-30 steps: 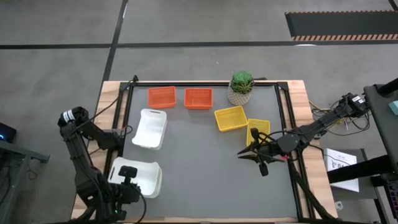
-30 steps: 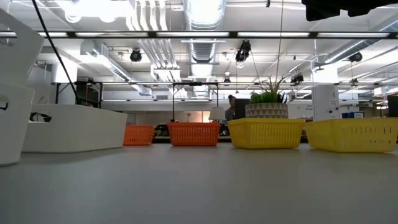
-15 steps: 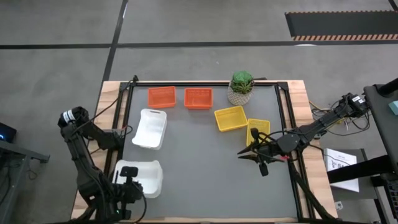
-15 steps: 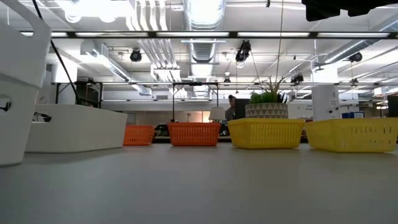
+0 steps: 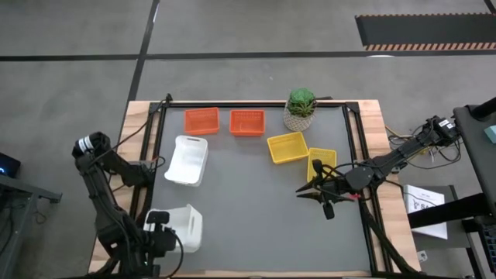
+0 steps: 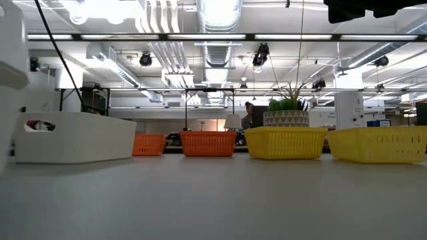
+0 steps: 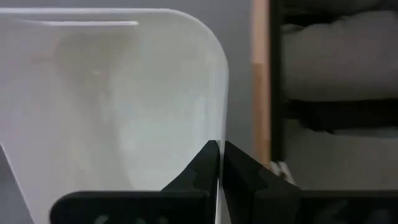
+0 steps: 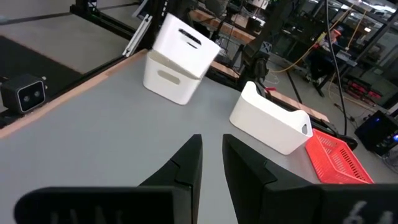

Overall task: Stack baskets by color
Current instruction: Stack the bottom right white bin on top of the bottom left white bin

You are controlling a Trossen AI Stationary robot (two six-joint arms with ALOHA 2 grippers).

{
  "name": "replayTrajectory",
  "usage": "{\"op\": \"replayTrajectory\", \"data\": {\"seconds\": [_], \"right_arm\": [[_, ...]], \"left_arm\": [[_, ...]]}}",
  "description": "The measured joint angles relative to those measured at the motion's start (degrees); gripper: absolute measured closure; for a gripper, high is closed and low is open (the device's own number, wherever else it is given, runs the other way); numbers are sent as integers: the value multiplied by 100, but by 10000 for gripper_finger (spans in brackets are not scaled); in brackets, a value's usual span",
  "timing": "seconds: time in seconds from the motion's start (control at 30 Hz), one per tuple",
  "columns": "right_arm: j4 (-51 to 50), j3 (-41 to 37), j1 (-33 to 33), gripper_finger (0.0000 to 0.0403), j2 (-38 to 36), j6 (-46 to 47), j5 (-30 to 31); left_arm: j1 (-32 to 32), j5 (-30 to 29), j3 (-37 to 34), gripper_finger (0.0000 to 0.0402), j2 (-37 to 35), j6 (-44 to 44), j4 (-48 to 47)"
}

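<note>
The left gripper [image 5: 160, 227], down at seven o'clock on the table [image 5: 256, 209], was pinched tight on the thin rim of a white basket [image 5: 184, 225]. It held the rim so the basket could be lifted; in the right wrist view that basket sat tilted on top of another white one. A third white basket [image 5: 187, 160] lay at nine o'clock, probably where the stack should go. The right gripper [image 5: 322, 194] waited near four o'clock with fingers a little apart, holding nothing. Two yellow baskets [image 5: 287, 147] lay just beyond it. Far back, at twelve o'clock, two orange baskets [image 5: 247, 122] sat side by side, beside the plant [image 5: 300, 108].
</note>
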Motion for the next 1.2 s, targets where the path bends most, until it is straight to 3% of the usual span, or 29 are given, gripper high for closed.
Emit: {"op": "replayTrajectory", "data": {"seconds": [0.37, 0.6, 0.87, 0.97, 1.2], "right_arm": [[-2, -2, -1, 346, 0, -11, 0], [-2, -2, -1, 346, 0, -13, -2], [-2, -2, 0, 346, 0, 17, -2], [-3, -2, 0, 346, 0, 50, -2], [-4, -4, 0, 346, 0, 68, -2]], "left_arm": [[118, 39, -61, 401, -26, -256, 17], [159, 767, -129, 401, -31, -351, 105], [192, 1118, -37, 399, -131, -721, 111], [192, 1155, -70, 381, -178, -1551, -105], [205, 1112, -267, 309, -144, -2113, -159]]}}
